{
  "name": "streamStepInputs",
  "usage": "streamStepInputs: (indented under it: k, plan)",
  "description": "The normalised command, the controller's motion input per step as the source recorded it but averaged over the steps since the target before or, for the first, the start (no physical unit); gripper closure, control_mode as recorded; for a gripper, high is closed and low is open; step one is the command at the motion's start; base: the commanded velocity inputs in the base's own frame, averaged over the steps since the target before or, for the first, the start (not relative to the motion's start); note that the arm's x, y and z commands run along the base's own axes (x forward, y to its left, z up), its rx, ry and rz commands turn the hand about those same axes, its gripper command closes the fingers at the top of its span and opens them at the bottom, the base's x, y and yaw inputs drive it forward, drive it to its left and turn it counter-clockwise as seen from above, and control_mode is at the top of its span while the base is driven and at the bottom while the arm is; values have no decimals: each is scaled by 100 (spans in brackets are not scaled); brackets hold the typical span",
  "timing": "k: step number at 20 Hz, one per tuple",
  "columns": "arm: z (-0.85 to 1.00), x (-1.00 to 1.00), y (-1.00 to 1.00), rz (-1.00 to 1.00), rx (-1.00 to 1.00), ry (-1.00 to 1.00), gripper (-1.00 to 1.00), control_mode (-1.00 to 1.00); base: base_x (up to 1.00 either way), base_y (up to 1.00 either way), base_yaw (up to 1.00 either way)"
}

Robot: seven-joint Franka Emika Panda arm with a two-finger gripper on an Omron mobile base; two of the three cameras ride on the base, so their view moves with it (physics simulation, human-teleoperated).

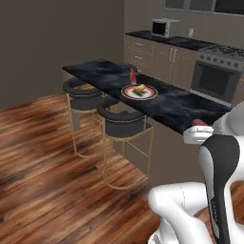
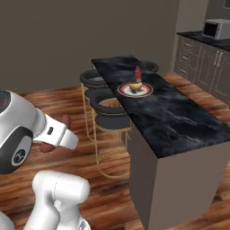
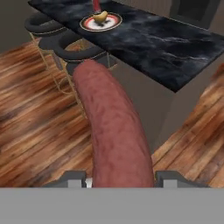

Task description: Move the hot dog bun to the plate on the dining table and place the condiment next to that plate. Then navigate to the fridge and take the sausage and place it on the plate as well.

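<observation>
Hand view: one sausage (image 3: 114, 135) between gripping jaws; one plate (image 3: 101, 22), one bun (image 3: 102, 16).

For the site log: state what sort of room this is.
A home kitchen with a dining bar, it seems: a microwave on the worktop, an oven under a hob, and stools at the dining table.

The dining table (image 1: 190, 112) has a black marbled top (long, running away from the base). On it, toward the far end, sits the plate (image 1: 151, 92) with a red-orange rim; the condiment (image 1: 133, 75) stands upright just beyond it.
</observation>
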Motion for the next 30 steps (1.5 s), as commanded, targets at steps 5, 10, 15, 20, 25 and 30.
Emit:
streamStepInputs:
  k: [5, 10, 15, 20, 25, 30]
  plan:
    - [0, 0, 0, 0, 0, 0, 100, 100, 67, 100, -47]
    - [0, 0, 0, 0, 0, 0, 100, 100, 76, 96, -48]
    - [0, 0, 0, 0, 0, 0, 100, 100, 86, 90, -50]
    - [0, 0, 0, 0, 0, 0, 100, 100, 85, 88, -51]
    - [0, 0, 0, 0, 0, 0, 100, 100, 92, 58, -50]
    - [0, 0, 0, 0, 0, 0, 100, 100, 100, 27, -41]
